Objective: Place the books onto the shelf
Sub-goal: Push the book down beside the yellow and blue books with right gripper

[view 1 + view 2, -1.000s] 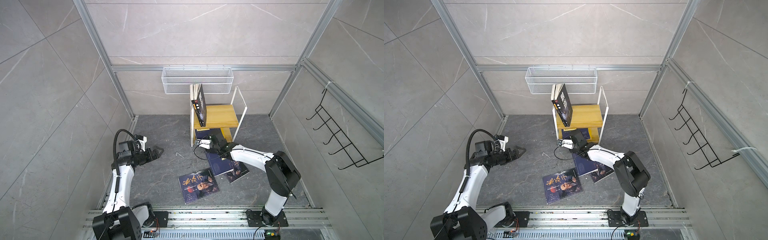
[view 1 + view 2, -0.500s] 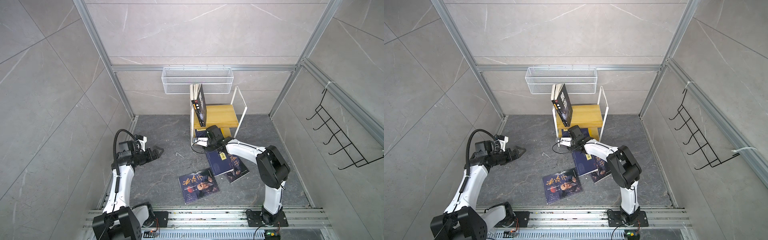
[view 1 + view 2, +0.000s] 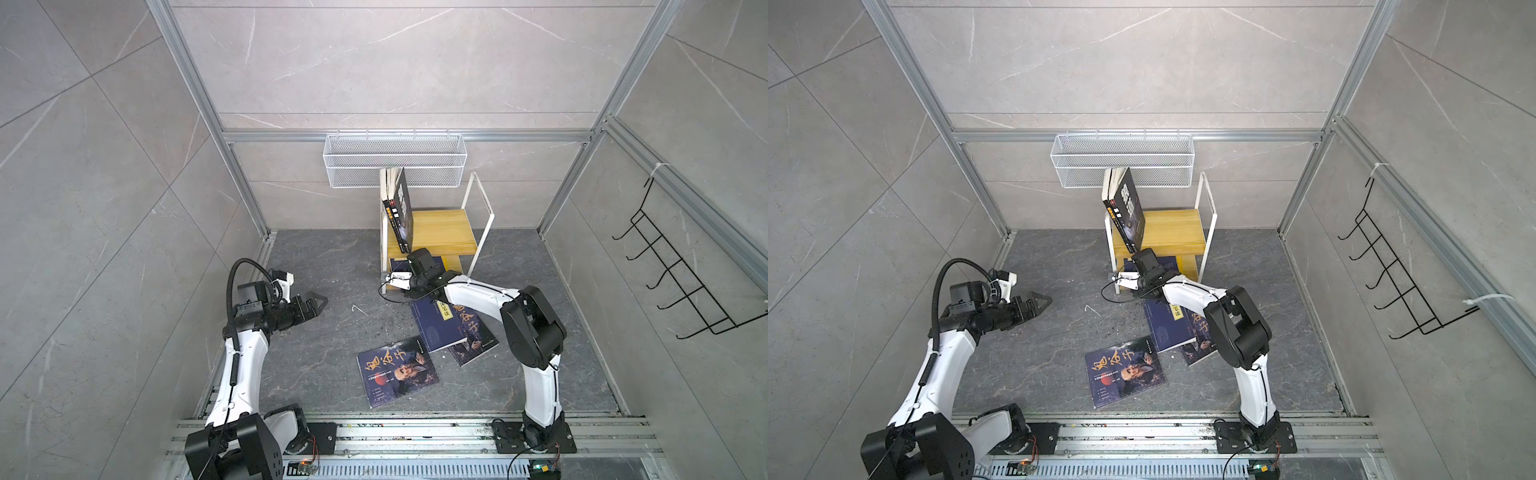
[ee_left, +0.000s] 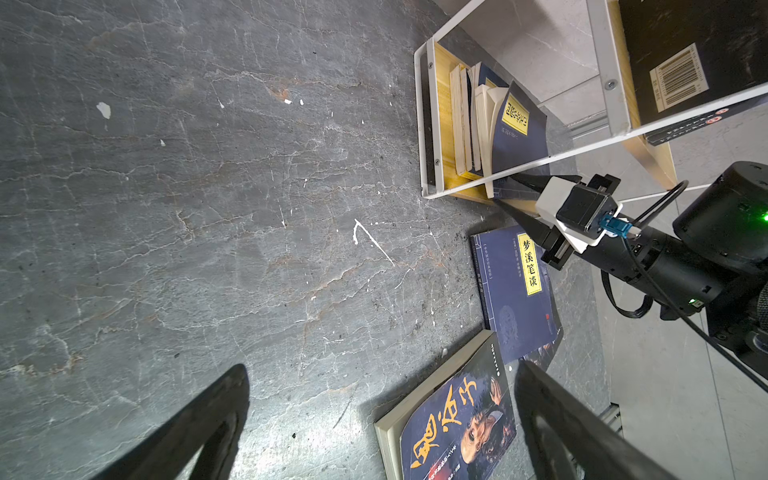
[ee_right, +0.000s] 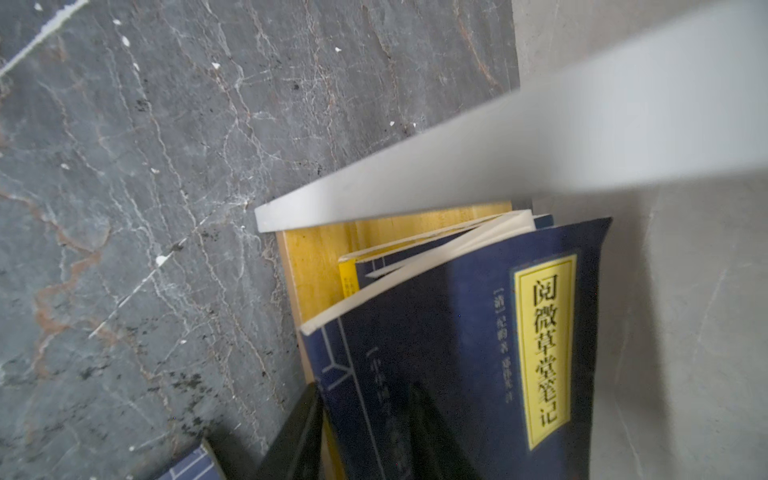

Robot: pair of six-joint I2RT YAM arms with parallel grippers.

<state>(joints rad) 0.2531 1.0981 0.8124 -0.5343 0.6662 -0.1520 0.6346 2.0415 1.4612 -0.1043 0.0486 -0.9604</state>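
i take the shelf [image 3: 440, 228] as my reference for everything here. my right gripper [image 5: 363, 399] is pushed in at the shelf's lower tier, with a finger [image 5: 297, 432] on either side of the bottom edge of a navy book with a yellow label [image 5: 457, 332]. i cannot tell whether the jaws are pressing on the cover or only straddling it. that book stands tilted on the shelf's lower board, just beside a few other paperbacks [image 4: 461, 120] standing at the same end of that tier. on the shelf's top board a black book [image 3: 401, 212] stands leaning at the left end, by the white frame. three more books lie flat on the floor in front of the shelf. a second navy book [image 3: 434, 328] is nearest the shelf and overlaps an orange-lettered book [image 3: 473, 338]. a portrait-cover book [image 3: 397, 372] lies farthest from the shelf. my left gripper [image 3: 318, 301] hangs well off to the shelf's left over bare floor, jaws spread wide, holding nothing.
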